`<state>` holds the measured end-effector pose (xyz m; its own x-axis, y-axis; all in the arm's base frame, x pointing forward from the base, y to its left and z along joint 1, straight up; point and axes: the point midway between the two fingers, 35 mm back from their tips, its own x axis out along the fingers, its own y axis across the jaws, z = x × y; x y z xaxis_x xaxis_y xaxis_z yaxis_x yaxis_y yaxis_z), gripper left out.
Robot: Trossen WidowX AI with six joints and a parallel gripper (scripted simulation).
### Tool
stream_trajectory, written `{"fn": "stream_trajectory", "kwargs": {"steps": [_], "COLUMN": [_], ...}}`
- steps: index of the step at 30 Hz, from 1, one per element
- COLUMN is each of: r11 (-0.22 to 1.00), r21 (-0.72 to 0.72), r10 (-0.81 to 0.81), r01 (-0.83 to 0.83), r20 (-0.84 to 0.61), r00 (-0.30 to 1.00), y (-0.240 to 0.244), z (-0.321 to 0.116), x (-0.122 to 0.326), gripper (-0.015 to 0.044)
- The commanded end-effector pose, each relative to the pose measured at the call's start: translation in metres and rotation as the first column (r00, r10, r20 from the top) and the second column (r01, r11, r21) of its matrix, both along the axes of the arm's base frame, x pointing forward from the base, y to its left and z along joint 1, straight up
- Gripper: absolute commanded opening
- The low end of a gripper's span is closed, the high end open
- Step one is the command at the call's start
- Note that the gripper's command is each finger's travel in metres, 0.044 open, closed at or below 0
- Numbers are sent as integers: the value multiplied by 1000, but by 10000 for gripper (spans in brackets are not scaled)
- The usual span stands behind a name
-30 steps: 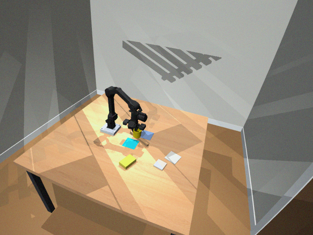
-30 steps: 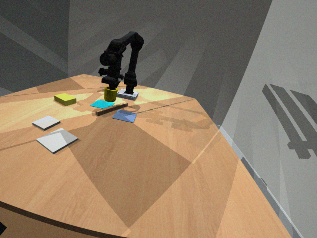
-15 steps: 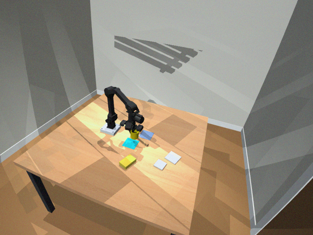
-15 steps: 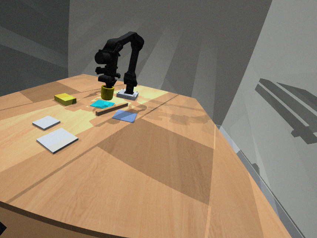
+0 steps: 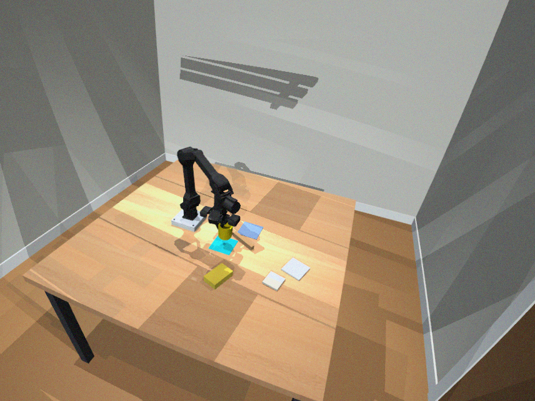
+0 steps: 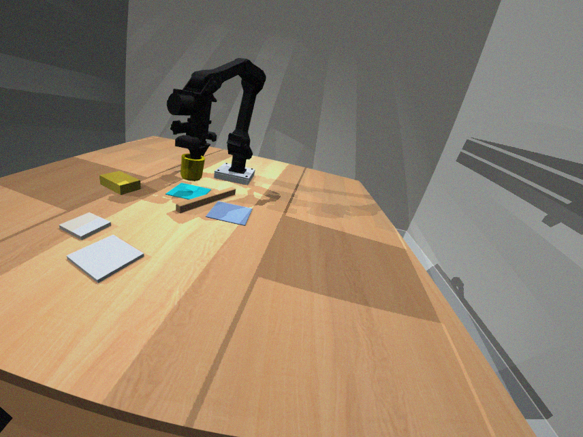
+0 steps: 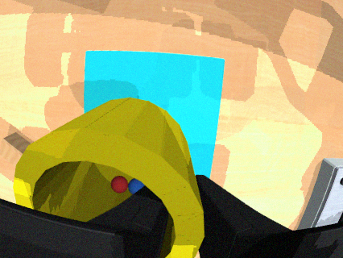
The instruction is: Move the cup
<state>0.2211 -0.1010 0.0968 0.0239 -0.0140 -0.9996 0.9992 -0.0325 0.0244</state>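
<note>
A yellow cup (image 5: 225, 232) (image 6: 192, 167) (image 7: 129, 135) hangs upright in the air above the cyan pad (image 5: 224, 245) (image 6: 188, 190) (image 7: 155, 86), toward that pad's near edge to the arm's base. My gripper (image 5: 222, 223) (image 6: 193, 153) (image 7: 182, 182) is shut on the cup's rim. A red marble (image 7: 119, 184) and a blue marble (image 7: 135, 186) lie inside the cup. The blue-grey pad (image 5: 250, 230) (image 6: 229, 213) lies on the far side of a thin wooden bar (image 5: 242, 243) (image 6: 205, 200) and is bare.
A yellow block (image 5: 218, 275) (image 6: 119, 182) lies in front of the cyan pad. Two white tiles (image 5: 295, 268) (image 5: 274, 280) (image 6: 104, 257) (image 6: 84, 224) lie further out. The arm's base plate (image 5: 188, 221) (image 6: 233, 174) (image 7: 327, 193) stands close to the pads.
</note>
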Motion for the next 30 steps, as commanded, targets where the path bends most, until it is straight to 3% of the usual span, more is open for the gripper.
{"fn": "stream_trajectory", "kwargs": {"steps": [1, 30], "r11": [1000, 1000], "r21": [2, 1], "r10": [6, 6], "r01": [-6, -6], "r20": [2, 1], "r00": [1000, 1000], "y": [-2, -6], "z": [0, -36], "x": [-3, -4], "gripper": [0, 0]}}
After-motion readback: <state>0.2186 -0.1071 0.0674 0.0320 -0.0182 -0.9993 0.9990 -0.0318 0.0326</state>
